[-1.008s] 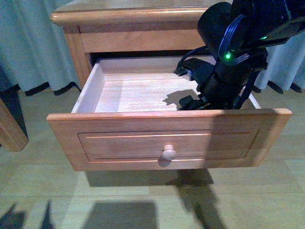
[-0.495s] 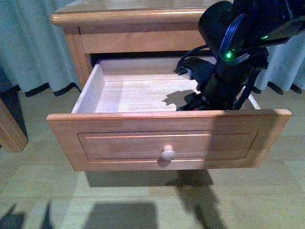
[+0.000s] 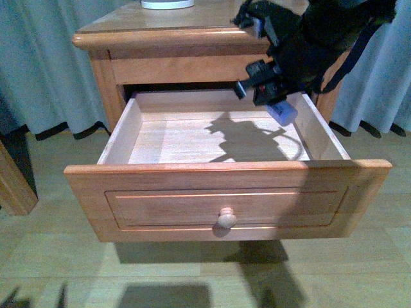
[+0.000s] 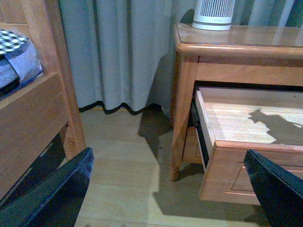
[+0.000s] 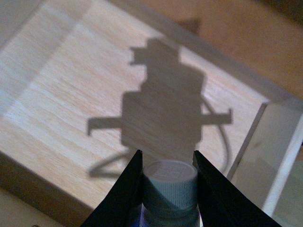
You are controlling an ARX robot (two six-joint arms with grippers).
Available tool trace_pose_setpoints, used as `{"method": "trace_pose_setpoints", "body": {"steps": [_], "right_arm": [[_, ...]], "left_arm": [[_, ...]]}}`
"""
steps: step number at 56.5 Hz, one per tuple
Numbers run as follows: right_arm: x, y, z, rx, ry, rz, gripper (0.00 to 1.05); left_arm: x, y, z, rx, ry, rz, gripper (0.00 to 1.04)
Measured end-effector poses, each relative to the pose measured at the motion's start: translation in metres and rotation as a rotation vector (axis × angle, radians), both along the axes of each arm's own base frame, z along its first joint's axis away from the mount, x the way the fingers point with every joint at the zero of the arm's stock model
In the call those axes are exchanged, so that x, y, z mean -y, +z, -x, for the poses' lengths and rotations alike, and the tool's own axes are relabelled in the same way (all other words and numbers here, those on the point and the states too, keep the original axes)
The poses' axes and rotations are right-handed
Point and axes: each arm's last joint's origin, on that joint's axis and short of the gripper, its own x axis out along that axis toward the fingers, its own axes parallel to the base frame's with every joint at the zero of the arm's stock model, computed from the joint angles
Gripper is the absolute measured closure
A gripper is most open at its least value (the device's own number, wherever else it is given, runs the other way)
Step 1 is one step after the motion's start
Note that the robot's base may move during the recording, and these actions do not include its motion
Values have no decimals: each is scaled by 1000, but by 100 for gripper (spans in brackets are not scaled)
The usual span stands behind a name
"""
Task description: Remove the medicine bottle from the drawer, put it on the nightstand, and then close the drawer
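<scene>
The upper drawer (image 3: pixel 225 199) of the honey-brown nightstand (image 3: pixel 160 29) stands pulled far out, its pale wood floor bare. My right gripper (image 3: pixel 277 102) hangs above the drawer's back right part, shut on the medicine bottle (image 3: pixel 282 110). In the right wrist view the bottle's ribbed white cap (image 5: pixel 169 182) sits clamped between the two dark fingers (image 5: pixel 125 194), high over the drawer floor (image 5: pixel 94 94). My left gripper (image 4: pixel 175 189) is open and empty, low over the floor, left of the nightstand (image 4: pixel 184 94); the open drawer (image 4: pixel 236 165) shows at its side.
A white ribbed appliance (image 4: pixel 214 14) stands on the nightstand top, its base also in the front view (image 3: pixel 167 4). Grey curtains (image 3: pixel 45 58) hang behind. A wooden bed frame (image 4: pixel 38 109) with bedding stands left of the left gripper. The floor is pale wood (image 4: pixel 128 161).
My right gripper has risen out of the drawer with the medicine bottle, from the drawer floor near the front right to above the back right. The camera view has tilted slightly upward.
</scene>
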Motion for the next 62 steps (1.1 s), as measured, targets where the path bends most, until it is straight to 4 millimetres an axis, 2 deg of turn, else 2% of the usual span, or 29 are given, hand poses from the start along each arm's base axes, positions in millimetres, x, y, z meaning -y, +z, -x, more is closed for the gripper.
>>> {"method": "trace_pose_setpoints", "body": {"steps": [10,17,22,25,29,36,44,49,58,62], "right_arm": [[-4,64,1,225,4,-61,77],[-6,118,-13,481,-43,-106,77],[-8,137,-31,609,-67,-129,77],[-11,133,-45,641,-76,-127,77],[-16,116,-63,639,-88,-108,77],[-28,73,-95,612,-105,-81,77],[-44,44,-116,614,-123,-73,77],[-53,39,-127,662,-146,-84,77],[-55,41,-134,728,-184,-98,77],[-52,40,-137,727,-207,-94,64]], "left_arm": [[0,0,0,0,0,0,6],[0,0,0,0,0,0,6],[0,0,0,0,0,0,6],[0,0,0,0,0,0,6],[0,0,0,0,0,0,6],[0,0,0,0,0,0,6],[0,0,0,0,0,0,6],[0,0,0,0,0,0,6],[0,0,0,0,0,0,6],[0,0,0,0,0,0,6]]}}
